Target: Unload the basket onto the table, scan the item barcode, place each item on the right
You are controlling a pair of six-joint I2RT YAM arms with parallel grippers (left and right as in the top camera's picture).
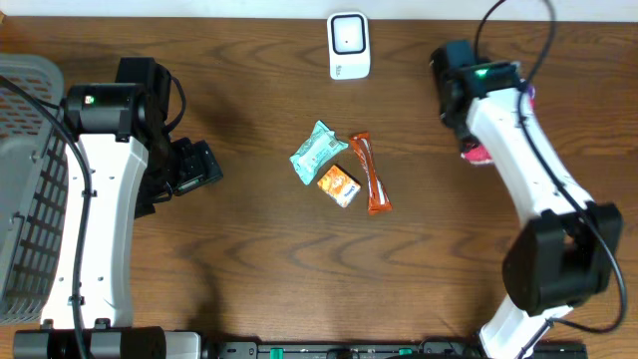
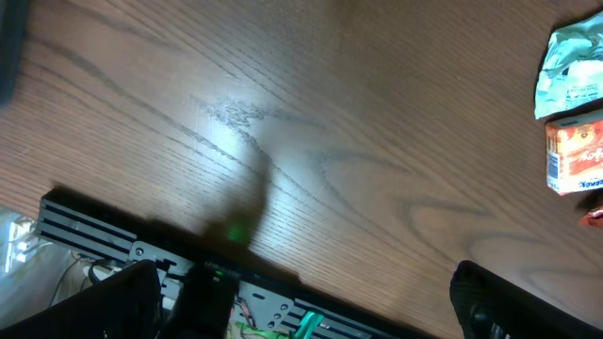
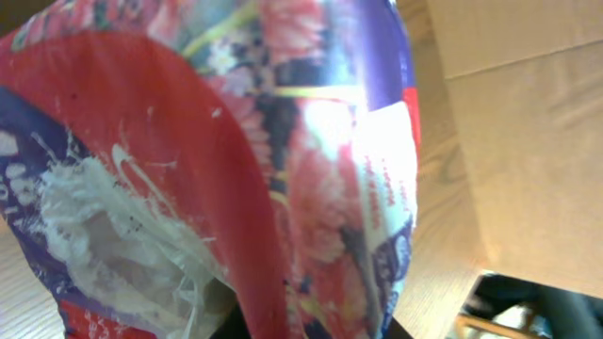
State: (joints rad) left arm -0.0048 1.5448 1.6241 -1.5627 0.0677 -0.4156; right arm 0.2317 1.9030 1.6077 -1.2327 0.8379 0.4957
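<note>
A red and purple flowered packet (image 3: 311, 160) fills the right wrist view, crumpled, with a torn white patch at the left. My right gripper (image 3: 320, 325) is shut on it; only dark finger edges show at the bottom. From overhead, that gripper (image 1: 469, 138) holds the packet (image 1: 478, 154) at the right, below and right of the white scanner (image 1: 349, 45) at the table's back edge. My left gripper (image 1: 195, 166) hangs open over bare wood at the left, its dark fingers (image 2: 499, 301) wide apart with nothing between them.
Three more items lie mid-table: a teal packet (image 1: 318, 152), a small orange box (image 1: 338, 184) and an orange-red bar (image 1: 370, 173). A grey basket (image 1: 22, 199) stands at the far left edge. The left wrist view catches the teal packet (image 2: 570, 71) and the orange box (image 2: 577, 155).
</note>
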